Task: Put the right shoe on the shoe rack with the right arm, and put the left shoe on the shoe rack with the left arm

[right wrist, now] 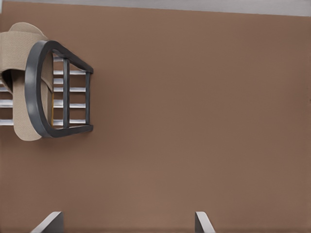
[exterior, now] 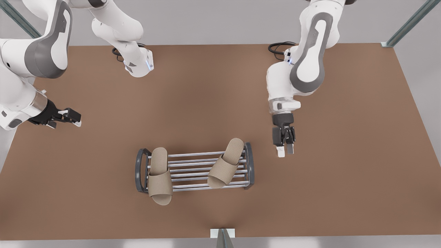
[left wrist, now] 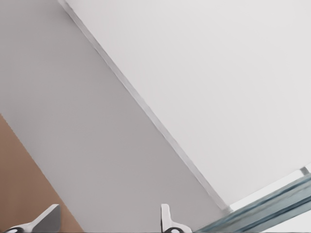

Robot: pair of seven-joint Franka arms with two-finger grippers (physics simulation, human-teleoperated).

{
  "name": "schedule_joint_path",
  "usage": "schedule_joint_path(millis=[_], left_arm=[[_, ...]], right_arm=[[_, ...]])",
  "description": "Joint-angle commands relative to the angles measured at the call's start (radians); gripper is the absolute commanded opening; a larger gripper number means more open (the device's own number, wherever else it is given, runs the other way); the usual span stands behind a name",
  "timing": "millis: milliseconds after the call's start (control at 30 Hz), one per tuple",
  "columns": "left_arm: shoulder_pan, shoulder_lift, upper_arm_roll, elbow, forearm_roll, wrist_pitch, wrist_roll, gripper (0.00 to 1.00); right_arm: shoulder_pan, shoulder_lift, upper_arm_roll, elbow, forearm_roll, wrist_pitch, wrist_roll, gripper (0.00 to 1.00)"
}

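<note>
Front view: both slippers lie on the shoe rack. The left shoe overhangs the front edge at one end, and the right shoe sits tilted at the other. My right gripper hangs beside that end. My left gripper waits well away from the rack.
Left wrist view: my fingers are spread wide and hold nothing.
Right wrist view: my fingers are wide and hold nothing, near the rack's end.

Two white jointed arms: the left arm and the right arm, each with rounded shells and grey oval joint covers. Black cables loop beside each arm's base, where a small blue light glows. Each arm ends in a black tool, the left tool and the right tool, with two pale-tipped fingers.
</note>
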Motion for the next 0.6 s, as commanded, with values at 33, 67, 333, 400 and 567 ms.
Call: schedule_joint_path(millis=[33,67,333,400,567], left_arm=[[0.041,-0.159,0.195,0.310,-1.380,-1.158,2.580,1.00],[0.045,-0.158,0.260,0.399,-1.416,-1.202,2.592,1.00],[0.910,-0.037,-0.719,0.376,-1.253,-1.195,2.813,1.00],[0.932,-0.061,-0.721,0.382,-1.255,-1.191,2.812,1.00],[0.964,-0.120,-0.722,0.381,-1.247,-1.188,2.792,1.00]], right_arm=[[-0.002,-0.001,0.000,0.000,0.000,-0.003,-0.009,1.00],[-0.002,-0.001,0.000,0.000,0.001,-0.003,-0.009,1.00],[-0.002,0.011,0.000,0.000,0.000,0.004,-0.015,1.00],[0.000,0.011,0.000,-0.007,0.000,0.004,-0.015,1.00],[0.000,0.011,0.000,-0.011,0.000,0.006,-0.013,1.00]])
